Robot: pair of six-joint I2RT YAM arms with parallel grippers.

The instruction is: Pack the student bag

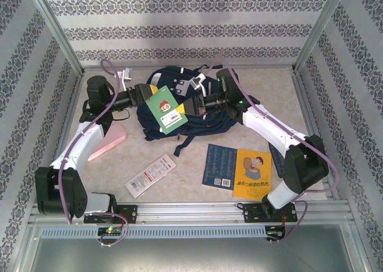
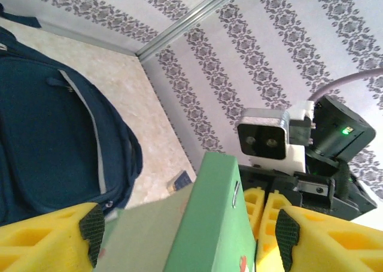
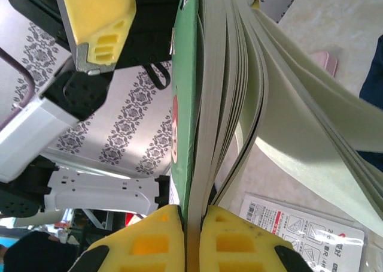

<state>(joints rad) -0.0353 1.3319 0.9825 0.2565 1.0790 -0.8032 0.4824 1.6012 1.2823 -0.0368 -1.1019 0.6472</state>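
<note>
1. Top external view, nearest the arm bases: a white packet (image 1: 151,175) lies flat on the counter (image 1: 119,164). To its right a blue book (image 1: 220,165) lies just beside a yellow book (image 1: 251,175).
2. A little farther, a pink case (image 1: 108,143) lies beside the left arm.
3. Above the middle of the counter, the right pincer (image 3: 192,215) is closed tight on a green book (image 1: 164,111). Its yellow fingers (image 3: 155,242) press one edge, and the pages fan apart.
4. The left pincer (image 2: 190,235) stands wide open around the same book. Whether its dark pads (image 2: 93,230) touch the book, I cannot tell.
5. The student bag (image 1: 173,80) lies on the counter under and behind the held book, toward the far wall.
</note>
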